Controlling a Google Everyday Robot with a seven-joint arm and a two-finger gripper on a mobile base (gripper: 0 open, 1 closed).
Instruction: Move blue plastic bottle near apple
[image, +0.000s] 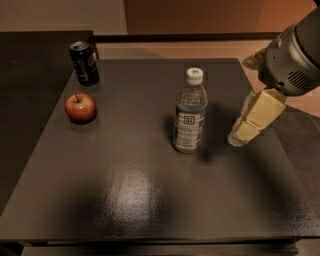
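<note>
Approach step: claw (243, 131), wide open, hangs just right of the upright blue plastic bottle (189, 114) mid-desk (150, 200), apple (80, 107) well apart at left near soda can (84, 63); next likely needs a leftward reach to grip the bottle.

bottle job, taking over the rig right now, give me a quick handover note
Gripper: over the right side of the table, to the right of the bottle and not touching it.
Bottle: upright with its cap on, near the middle of the table.
Apple: on the left side of the table, just in front of the soda can.
Done: nothing yet. The bottle is not gripped and stands well away from the apple.
Left: grip the bottle, carry it left and set it upright beside the apple, probably on the side facing the bottle, keeping clear of the can.
</note>
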